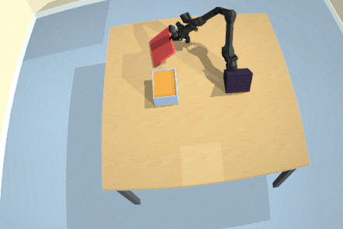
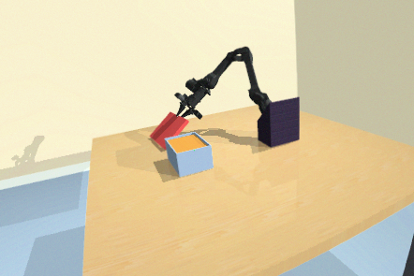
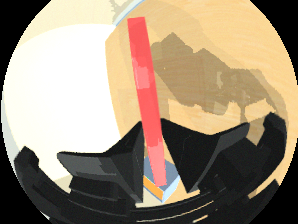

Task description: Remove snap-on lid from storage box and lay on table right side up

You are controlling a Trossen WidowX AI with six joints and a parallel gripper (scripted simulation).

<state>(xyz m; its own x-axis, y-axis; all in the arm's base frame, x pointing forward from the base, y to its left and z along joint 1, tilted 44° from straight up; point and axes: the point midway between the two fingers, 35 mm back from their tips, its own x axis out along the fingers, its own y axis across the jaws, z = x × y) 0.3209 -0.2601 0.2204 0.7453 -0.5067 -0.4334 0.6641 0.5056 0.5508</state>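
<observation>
The red lid (image 1: 162, 53) (image 2: 172, 130) (image 3: 143, 75) is off the box and tilted steeply, one long edge high and the other low near the table. In the wrist view it shows edge-on as a narrow strip. My gripper (image 1: 171, 38) (image 2: 179, 115) (image 3: 150, 123) is shut on its upper edge. Whether the low edge touches the table is not clear. The light blue storage box (image 1: 166, 101) (image 2: 196, 160) (image 3: 171, 189) stands upright and open-topped, with an orange inside showing, close to the lid and apart from it in the top view.
The wooden table (image 1: 147, 146) (image 2: 197, 218) carries the box and the dark purple block (image 1: 237, 81) (image 2: 285, 122) at my arm's base. The table's far edge lies behind the lid, and its left edge lies beyond the lid and the box.
</observation>
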